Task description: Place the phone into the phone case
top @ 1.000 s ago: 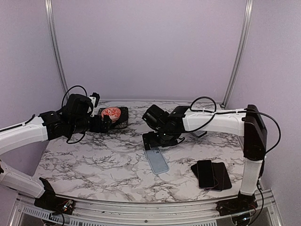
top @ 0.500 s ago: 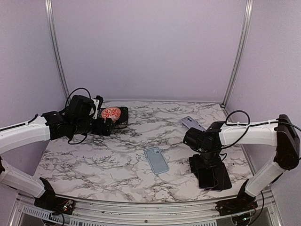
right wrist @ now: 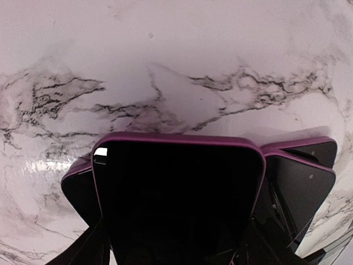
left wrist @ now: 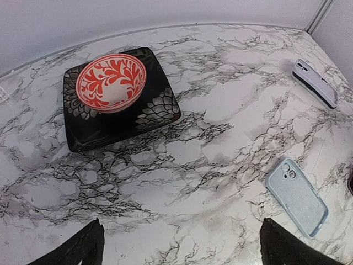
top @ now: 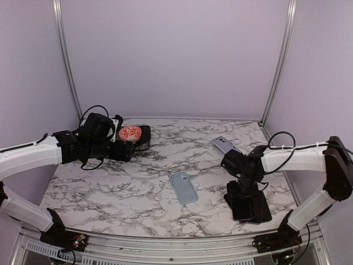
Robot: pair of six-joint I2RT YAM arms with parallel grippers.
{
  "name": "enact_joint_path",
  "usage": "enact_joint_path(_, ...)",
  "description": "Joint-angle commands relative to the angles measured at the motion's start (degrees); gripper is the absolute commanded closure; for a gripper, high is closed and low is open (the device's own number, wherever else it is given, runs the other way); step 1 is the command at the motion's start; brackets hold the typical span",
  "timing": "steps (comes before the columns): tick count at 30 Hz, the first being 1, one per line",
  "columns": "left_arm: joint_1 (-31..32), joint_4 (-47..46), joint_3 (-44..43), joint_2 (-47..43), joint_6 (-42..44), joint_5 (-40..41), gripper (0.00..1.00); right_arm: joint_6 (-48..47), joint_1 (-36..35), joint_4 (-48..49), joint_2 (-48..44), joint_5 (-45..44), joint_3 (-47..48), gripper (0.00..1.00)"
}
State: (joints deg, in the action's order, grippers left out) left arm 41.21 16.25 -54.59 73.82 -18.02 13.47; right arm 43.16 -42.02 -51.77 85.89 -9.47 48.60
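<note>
A black-screened phone with a purple rim [right wrist: 176, 210] lies on other phones like it [right wrist: 300, 182] at the front right [top: 252, 208]. My right gripper [top: 242, 193] is down over it. In the right wrist view its fingers [right wrist: 88, 248] stand wide apart on either side of the phone [right wrist: 176, 243]. A light blue case [top: 183, 187] lies open side up at the table's middle, also in the left wrist view [left wrist: 296, 197]. My left gripper [top: 126, 150] is open and empty [left wrist: 179, 245], hovering at the left near the bowl.
A red-and-white bowl [left wrist: 110, 83] sits on a black square plate [left wrist: 160, 107] at the back left [top: 144, 141]. A pale phone or case [top: 225, 144] lies at the back right, also in the left wrist view [left wrist: 315, 83]. Side walls stand close.
My right arm swung from the table's middle, by the blue case, to the front right and came down over the dark phone. My left arm shifted only slightly.
</note>
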Motion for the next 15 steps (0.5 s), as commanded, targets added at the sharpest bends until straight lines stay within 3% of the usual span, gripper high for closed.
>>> enact_joint_path(1,-0.05,2.06,-2.10,0.70,0.05,-0.26,0.01,-1.54,0.61,1.43,0.41,0.68,-0.93,0.40)
enact_joint_path(7,-0.08,2.15,-2.20,0.53,0.17,0.02,0.01,-4.61,0.26,0.47,-0.83,0.68,2.14,0.54)
enact_joint_path(15,-0.08,2.22,-2.28,0.35,0.25,0.05,0.01,-7.63,-4.02,2.18,-2.27,-1.97,8.02,0.57)
